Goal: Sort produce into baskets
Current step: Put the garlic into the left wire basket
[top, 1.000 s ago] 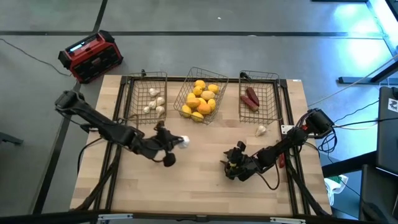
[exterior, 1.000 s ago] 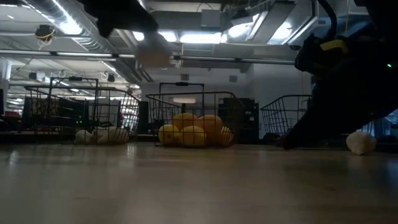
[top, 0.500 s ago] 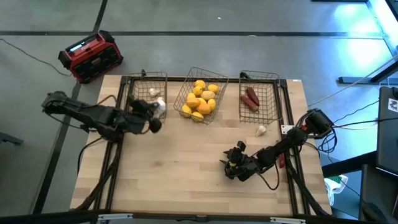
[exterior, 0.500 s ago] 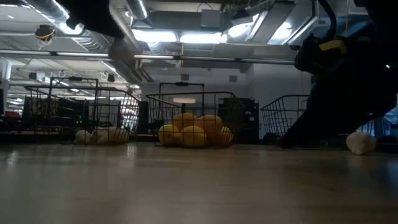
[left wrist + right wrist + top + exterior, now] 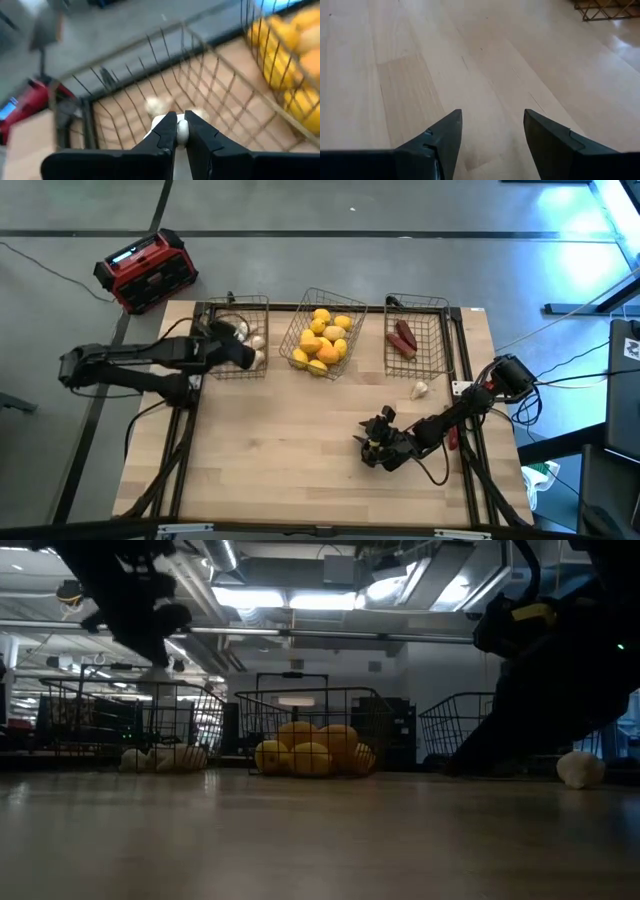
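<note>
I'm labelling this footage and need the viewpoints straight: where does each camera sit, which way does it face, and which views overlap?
High view: overhead, straight down on the table; both arms show.
Low view: tabletop height, level toward the three baskets; arms come in from above.
Left wrist view: on the left arm, above the left basket; left tool pinches a white bulb.
Right wrist view: on the right arm, down at bare wood; open right tool.
Shared: high and low both show the yellow fruit.

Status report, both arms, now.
Left gripper shut on white bulb, over left basket. Right gripper open, idle above table. One bulb loose.
</note>
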Available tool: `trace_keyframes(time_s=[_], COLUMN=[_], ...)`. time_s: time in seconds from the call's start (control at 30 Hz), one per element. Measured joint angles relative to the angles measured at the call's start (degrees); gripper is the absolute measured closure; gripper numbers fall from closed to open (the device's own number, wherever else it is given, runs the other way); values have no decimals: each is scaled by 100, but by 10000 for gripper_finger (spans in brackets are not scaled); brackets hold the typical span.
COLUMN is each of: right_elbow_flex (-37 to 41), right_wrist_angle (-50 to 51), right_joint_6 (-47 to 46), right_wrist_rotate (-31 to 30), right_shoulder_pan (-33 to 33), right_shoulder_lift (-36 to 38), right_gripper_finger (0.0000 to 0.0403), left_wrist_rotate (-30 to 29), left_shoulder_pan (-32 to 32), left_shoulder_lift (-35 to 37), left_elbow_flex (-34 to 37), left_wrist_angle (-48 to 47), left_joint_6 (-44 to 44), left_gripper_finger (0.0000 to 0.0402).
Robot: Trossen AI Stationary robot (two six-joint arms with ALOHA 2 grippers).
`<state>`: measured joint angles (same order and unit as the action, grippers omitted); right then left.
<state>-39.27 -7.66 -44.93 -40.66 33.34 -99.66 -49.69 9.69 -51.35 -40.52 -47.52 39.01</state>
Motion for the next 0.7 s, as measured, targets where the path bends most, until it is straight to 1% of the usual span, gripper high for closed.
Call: trace_keyframes(time_s=[0.1, 0.17, 0.2, 0.27, 0.43, 0.63, 0.7], right_elbow_flex=[0, 0, 0, 0, 0, -1, 0], right_wrist_angle=[0, 0, 0, -3, -22, -22, -22], right_joint_6=[0, 0, 0, 0, -31, -35, -36], right_wrist_rotate=[-13, -43, -61, -79, -79, -90, -90], right_shoulder_pan=[0, 0, 0, 0, 0, 0, 0], right_shoulder_lift=[0, 0, 0, 0, 0, 0, 0], right_gripper_finger=[191, 191, 191, 191, 191, 191, 191], left_wrist_rotate=[966, 1470, 1679, 1916, 1993, 1984, 1907], left_shoulder_pan=[659, 1100, 1294, 1647, 2328, 2669, 2749], left_shoulder_lift=[-12, -47, -74, -142, -458, -1045, -1272], left_elbow_flex=[74, 75, 75, 75, 75, 75, 75], left_wrist_angle=[250, 287, 289, 295, 474, 1022, 1055], left_joint_6=[-305, -512, -610, -800, -1185, -1498, -1523], left_gripper_finger=[379, 379, 379, 378, 374, 370, 369])
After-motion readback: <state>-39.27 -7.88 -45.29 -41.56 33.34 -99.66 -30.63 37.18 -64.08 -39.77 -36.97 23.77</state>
